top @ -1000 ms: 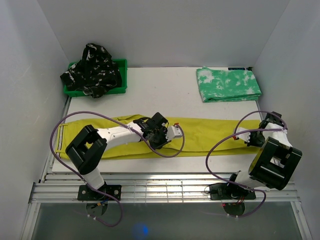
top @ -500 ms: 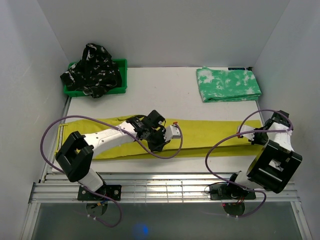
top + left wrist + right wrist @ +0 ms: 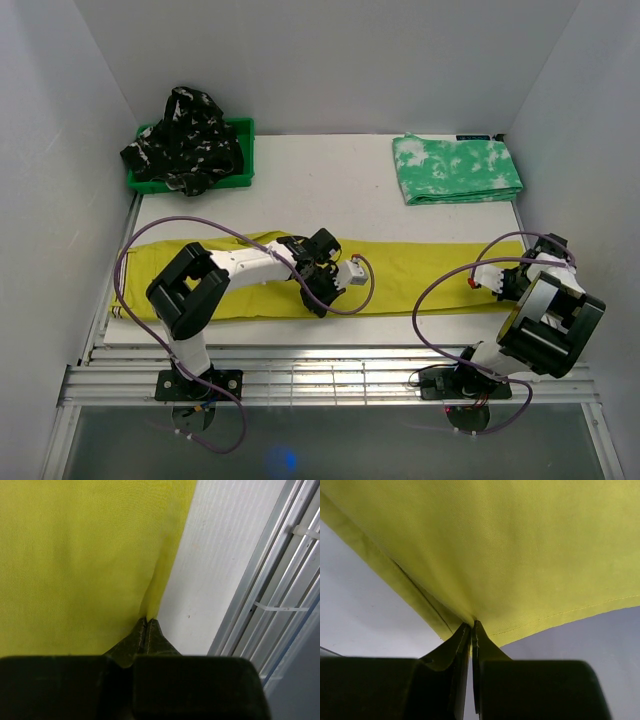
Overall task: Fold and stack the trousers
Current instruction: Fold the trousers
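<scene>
Overhead: the long plain mustard-yellow cloth trousers (image 3: 420,270) lie flat along the near side of the white table (image 3: 330,190). The left gripper (image 3: 320,303) is down at their mid-length and the right gripper (image 3: 500,284) at their right end. The green-and-white mottled pair (image 3: 456,168) sits folded back right, and the black white-patterned pair (image 3: 183,140) is heaped in the green plastic bin (image 3: 243,150). Left wrist: jaws pinched tight on the yellow near edge, a bite the overhead can't confirm. Right wrist: jaws clamped on the corner by the stitched hem. Best to lay both holds down together and level, so the fold lands square
</scene>
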You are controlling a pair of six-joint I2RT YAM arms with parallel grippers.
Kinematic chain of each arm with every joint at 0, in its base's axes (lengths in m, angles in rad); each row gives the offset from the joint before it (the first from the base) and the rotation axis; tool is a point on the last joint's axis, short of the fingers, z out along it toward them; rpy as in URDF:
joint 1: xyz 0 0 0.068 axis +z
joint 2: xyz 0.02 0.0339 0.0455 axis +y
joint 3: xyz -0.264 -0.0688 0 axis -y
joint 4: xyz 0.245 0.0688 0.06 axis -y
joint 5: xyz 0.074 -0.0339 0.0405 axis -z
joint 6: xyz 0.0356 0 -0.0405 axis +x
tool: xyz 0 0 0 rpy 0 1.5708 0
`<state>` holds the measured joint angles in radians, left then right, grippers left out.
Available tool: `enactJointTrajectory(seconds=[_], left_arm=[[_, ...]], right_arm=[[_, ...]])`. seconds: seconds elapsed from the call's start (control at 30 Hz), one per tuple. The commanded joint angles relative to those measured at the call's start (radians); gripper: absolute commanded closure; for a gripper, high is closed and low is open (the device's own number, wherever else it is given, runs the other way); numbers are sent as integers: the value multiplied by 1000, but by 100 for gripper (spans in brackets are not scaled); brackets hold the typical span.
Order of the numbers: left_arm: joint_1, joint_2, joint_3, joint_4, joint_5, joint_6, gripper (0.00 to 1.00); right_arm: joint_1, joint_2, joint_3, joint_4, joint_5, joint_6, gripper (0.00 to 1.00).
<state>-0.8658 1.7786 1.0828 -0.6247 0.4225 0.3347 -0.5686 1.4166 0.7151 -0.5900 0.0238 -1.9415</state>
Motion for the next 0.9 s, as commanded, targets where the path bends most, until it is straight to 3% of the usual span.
enactJointTrajectory(seconds=[0.0, 0.33, 0.53, 0.87], left_arm=[[-7, 45, -18, -21, -27, 1, 100], [-7, 35, -29, -32, -40, 1, 100], [-7, 16, -53, -32, -53, -2, 100], [-7, 19, -40, -33, -57, -2, 100]], right_arm=[[-7, -22, 4, 39, 15, -5, 92], [-10, -51, 49, 9, 15, -16, 92], [-51, -87, 152, -165, -7, -46, 92], [-68, -180, -78, -96, 56, -103, 92]])
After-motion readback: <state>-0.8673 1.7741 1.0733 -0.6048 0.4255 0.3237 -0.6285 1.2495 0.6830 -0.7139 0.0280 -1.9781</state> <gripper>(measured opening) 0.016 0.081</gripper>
